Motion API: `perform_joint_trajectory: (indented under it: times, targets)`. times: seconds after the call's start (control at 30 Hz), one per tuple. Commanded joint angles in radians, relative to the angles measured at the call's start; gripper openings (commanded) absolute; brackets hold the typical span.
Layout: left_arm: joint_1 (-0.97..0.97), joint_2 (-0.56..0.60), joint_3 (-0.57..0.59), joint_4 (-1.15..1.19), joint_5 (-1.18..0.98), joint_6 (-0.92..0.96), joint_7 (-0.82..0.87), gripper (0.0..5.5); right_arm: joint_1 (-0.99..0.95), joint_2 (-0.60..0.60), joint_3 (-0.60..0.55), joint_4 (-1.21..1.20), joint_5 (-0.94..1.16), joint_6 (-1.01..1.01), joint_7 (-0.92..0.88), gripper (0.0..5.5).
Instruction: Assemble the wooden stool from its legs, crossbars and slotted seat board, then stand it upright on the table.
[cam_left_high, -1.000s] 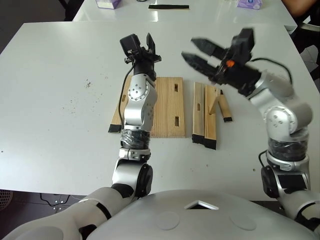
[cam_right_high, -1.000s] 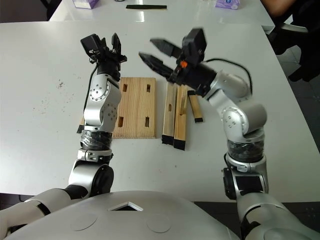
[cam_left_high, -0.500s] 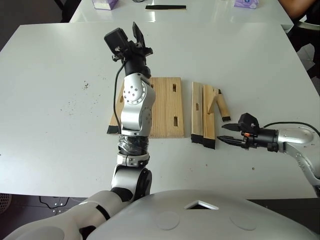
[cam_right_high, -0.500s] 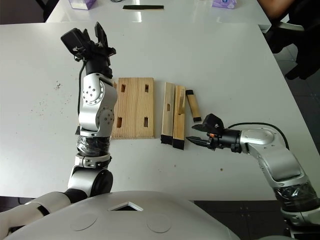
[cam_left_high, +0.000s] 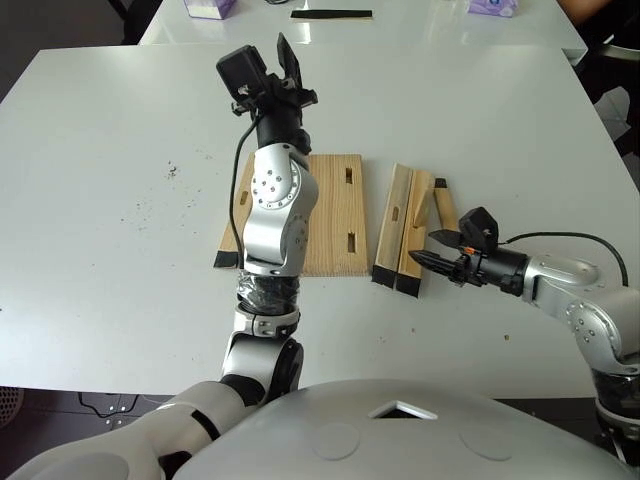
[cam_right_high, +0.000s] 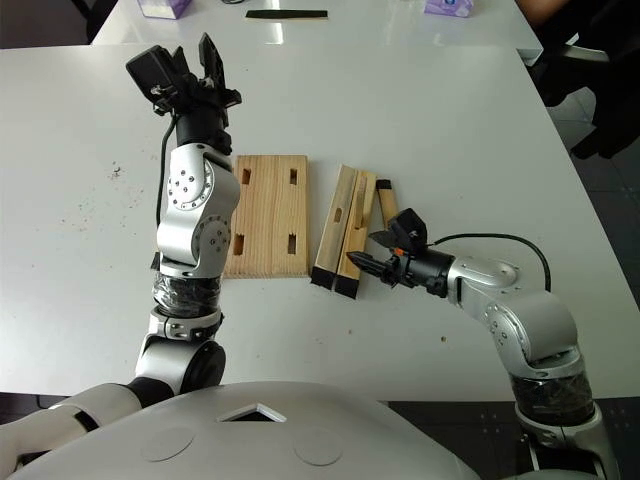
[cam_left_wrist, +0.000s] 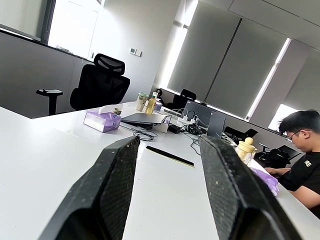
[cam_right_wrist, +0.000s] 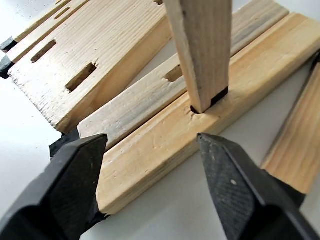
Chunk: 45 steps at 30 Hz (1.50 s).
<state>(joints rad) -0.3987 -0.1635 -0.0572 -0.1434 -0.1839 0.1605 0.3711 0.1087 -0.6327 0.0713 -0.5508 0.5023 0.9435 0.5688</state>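
The slotted seat board (cam_left_high: 330, 215) lies flat mid-table. To its right lie two legs (cam_left_high: 398, 235) side by side, skewed. A short crossbar (cam_right_wrist: 200, 50) stands in the slot of one leg (cam_right_wrist: 165, 150). Another bar (cam_left_high: 443, 205) lies flat just right of them. My right gripper (cam_left_high: 441, 250) is low at the legs' near end, open, its fingers (cam_right_wrist: 75, 185) astride the end of the slotted leg. My left gripper (cam_left_high: 287, 75) is held high above the board's far edge, open with nothing in it; its fingers (cam_left_wrist: 110, 190) point across the room.
Another wooden piece with a black end (cam_left_high: 226, 252) pokes out from under the left arm, left of the board. Dark crumbs (cam_left_high: 172, 170) dot the table at the left. A black strip (cam_left_high: 335, 14) and purple boxes (cam_left_high: 495, 7) lie on the far table.
The right arm came down from above the pieces to the table's right side, then moved in to the legs' near end. The legs now lie skewed. The left gripper shifted slightly.
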Motion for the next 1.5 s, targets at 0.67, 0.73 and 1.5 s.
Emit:
perform_joint_trajectory:
  times: [0.67,0.73,1.5]
  targets:
    - [0.130,-0.087,-0.045,-0.001,-0.017,0.008,0.024,2.20,-0.111,-0.108,0.047,0.163,-0.175,-0.122,0.016,3.30]
    - [0.127,-0.086,-0.046,0.004,-0.018,0.007,0.021,2.20,-0.136,-0.100,0.043,0.175,-0.178,-0.132,0.018,3.30]
    - [0.129,-0.072,-0.060,0.018,-0.021,-0.022,0.040,2.20,-0.152,0.039,0.148,0.209,-0.239,-0.174,0.003,3.30]
